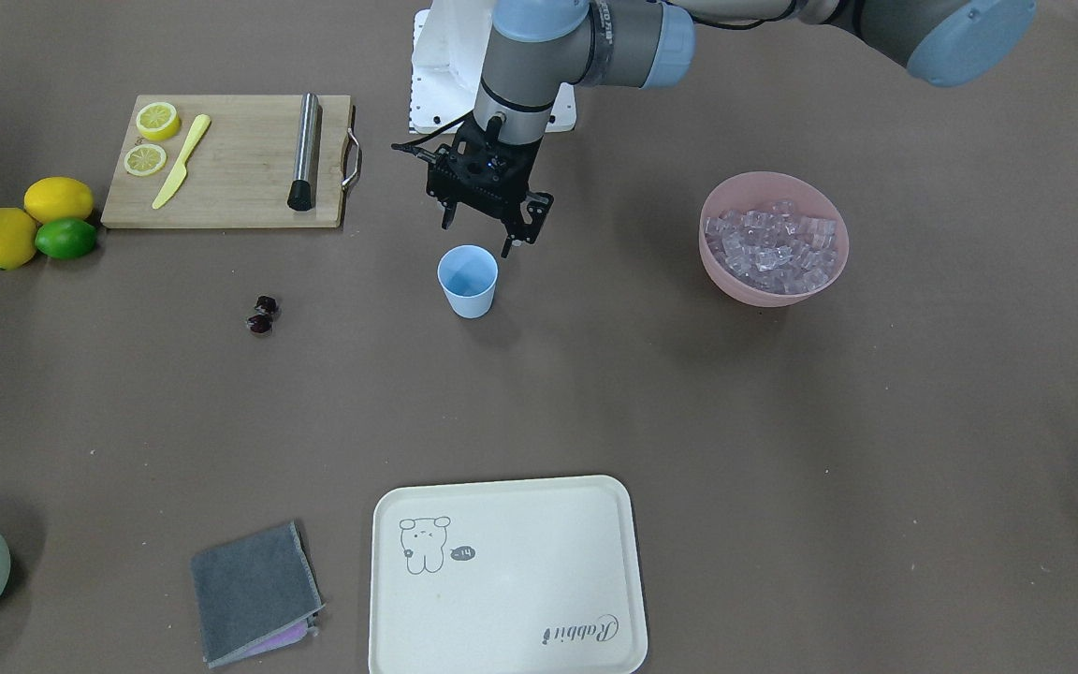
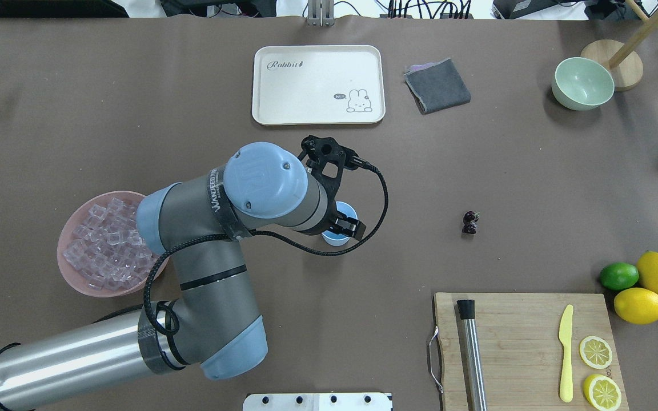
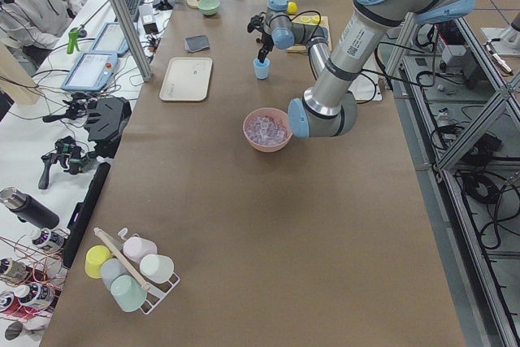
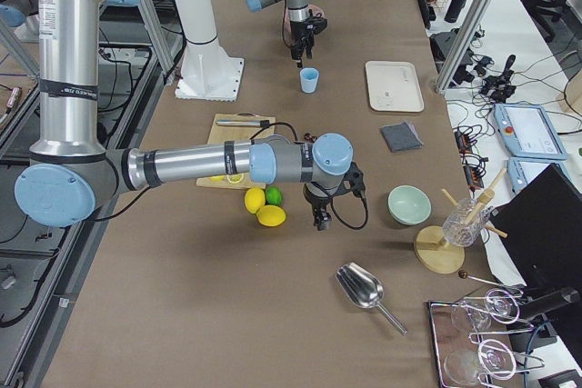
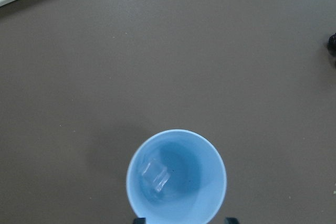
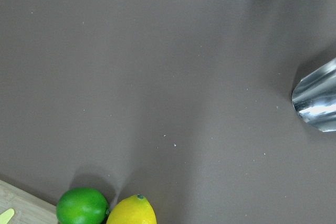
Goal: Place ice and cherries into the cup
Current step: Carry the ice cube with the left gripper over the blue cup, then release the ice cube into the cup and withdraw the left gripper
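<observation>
As L gripper hovers, cup prob holds ice

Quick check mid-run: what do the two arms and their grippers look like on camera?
Both arms are silver-grey tubes with pale blue joint caps. The left arm wears a black band with white lettering near the wrist, and a black braided cable loops to the left gripper, a black two-finger one. The right arm also carries a black cable, and the right gripper is black too.
</observation>
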